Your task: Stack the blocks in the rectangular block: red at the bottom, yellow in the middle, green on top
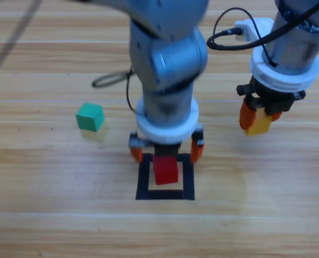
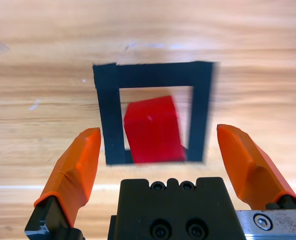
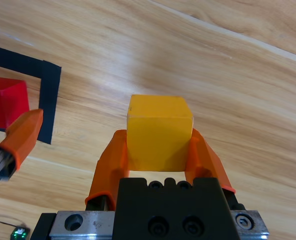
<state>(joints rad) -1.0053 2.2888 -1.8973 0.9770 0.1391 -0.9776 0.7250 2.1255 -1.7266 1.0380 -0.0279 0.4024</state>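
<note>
— Where's the red cube (image 1: 165, 170) now?

— Down inside the black tape square (image 1: 188, 177), resting on the wood. The left claw (image 1: 167, 149) hangs right over it, jaws spread wide on either side, gripping nothing.

— And the yellow cube (image 1: 260, 123)?

— Clamped in the right claw (image 1: 260, 118), held up off the counter (image 1: 51, 215), well to the right of the square. The green cube (image 1: 90, 116) sits alone out to the left.

— So the bottom layer's done?

— Looks so. I'd say the left arm needs to clear off first, then yellow must come across and settle squarely on red.
</note>
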